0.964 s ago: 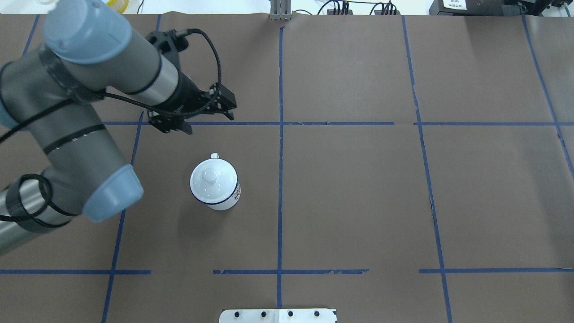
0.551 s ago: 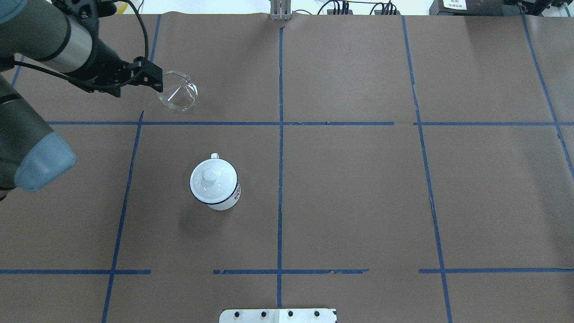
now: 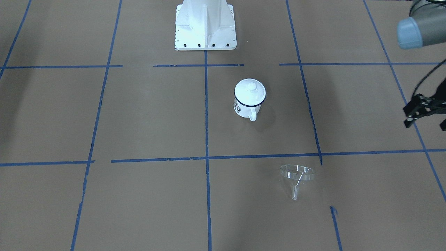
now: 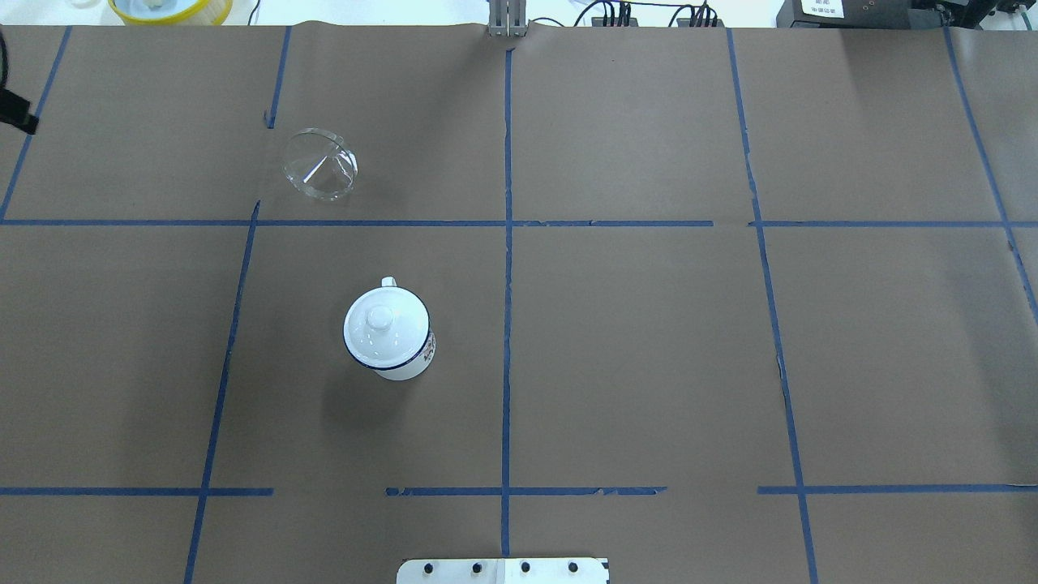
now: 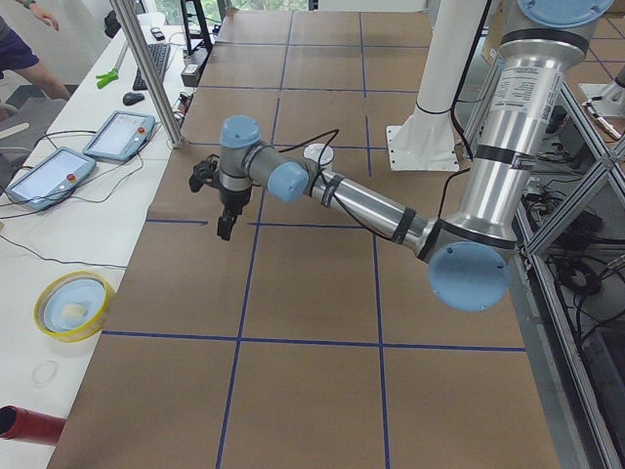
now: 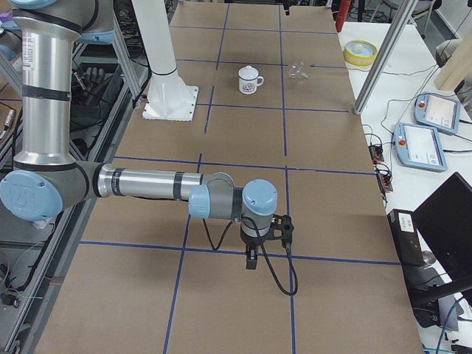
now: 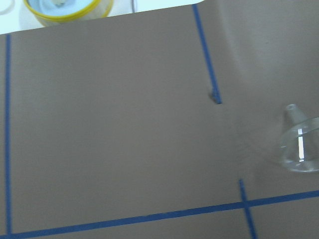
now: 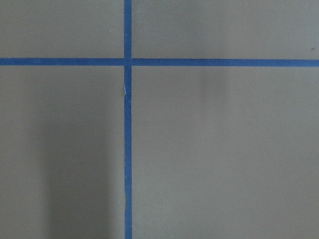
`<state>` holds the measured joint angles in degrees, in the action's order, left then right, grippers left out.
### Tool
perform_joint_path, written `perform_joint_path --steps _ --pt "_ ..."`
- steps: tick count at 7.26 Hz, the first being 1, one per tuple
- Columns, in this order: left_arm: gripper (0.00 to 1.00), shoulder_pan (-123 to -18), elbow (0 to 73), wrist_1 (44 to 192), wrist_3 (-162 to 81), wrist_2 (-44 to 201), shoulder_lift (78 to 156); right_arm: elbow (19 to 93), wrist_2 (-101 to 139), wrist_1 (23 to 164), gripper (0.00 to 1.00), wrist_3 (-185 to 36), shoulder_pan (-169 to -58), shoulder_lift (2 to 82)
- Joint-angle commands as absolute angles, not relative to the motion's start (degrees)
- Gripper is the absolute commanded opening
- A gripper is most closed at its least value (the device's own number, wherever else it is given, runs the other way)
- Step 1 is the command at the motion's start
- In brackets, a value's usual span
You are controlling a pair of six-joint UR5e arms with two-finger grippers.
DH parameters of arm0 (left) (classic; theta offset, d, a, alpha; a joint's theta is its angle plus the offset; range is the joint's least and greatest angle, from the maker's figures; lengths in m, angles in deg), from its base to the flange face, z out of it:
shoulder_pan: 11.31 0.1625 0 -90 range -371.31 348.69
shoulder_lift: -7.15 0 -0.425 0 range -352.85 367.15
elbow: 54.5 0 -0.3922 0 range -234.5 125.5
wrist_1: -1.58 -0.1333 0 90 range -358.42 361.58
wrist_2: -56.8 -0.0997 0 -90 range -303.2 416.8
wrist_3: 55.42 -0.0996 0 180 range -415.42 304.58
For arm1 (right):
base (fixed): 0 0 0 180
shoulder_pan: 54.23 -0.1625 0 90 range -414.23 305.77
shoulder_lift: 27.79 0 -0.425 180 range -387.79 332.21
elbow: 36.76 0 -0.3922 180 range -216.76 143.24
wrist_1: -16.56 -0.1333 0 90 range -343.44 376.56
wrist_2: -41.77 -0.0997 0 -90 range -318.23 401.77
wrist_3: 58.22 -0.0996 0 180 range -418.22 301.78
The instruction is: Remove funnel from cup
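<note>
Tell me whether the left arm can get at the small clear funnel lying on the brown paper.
Probably yes. The small clear funnel lies alone on bare paper, apart from the lidded white mug, and the left gripper hangs off to its side with nothing between them.

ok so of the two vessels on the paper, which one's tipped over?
The clear funnel, lying on its side on the paper. The white cup with the blue rim stands upright, with the knobbed lid on it.
</note>
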<state>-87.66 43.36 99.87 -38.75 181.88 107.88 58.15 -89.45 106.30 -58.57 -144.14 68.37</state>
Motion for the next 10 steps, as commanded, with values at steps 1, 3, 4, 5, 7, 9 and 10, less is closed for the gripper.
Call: perform_joint_path --steps 1,3,4,5,7,9,10 --pt "1.0 -96.0 38.0 100.2 -54.2 183.6 100.9 58.1 -89.5 106.3 1.0 -58.6 -144.1 68.4" --pt "1.0 -99.5 37.4 100.0 -58.1 185.5 95.0 58.2 -89.5 106.3 1.0 -58.6 -144.1 68.4" --pt "1.0 -99.6 37.3 99.6 -57.9 189.4 93.7 58.1 -89.5 106.3 1.0 -58.6 -144.1 68.4" --pt "1.0 -100.4 37.9 99.5 -57.9 190.7 92.2 58.2 -89.5 106.3 1.0 -58.6 -144.1 68.4" --pt "1.0 -101.0 38.0 99.4 -57.9 190.7 91.8 58.2 -89.5 106.3 1.0 -58.6 -144.1 68.4" --pt "1.0 -101.0 38.0 99.4 -57.8 190.7 91.9 58.2 -89.5 106.3 1.0 -58.6 -144.1 68.4" --pt "1.0 -101.0 38.0 99.5 -57.8 190.7 91.9 58.2 -89.5 106.3 1.0 -58.6 -144.1 68.4"
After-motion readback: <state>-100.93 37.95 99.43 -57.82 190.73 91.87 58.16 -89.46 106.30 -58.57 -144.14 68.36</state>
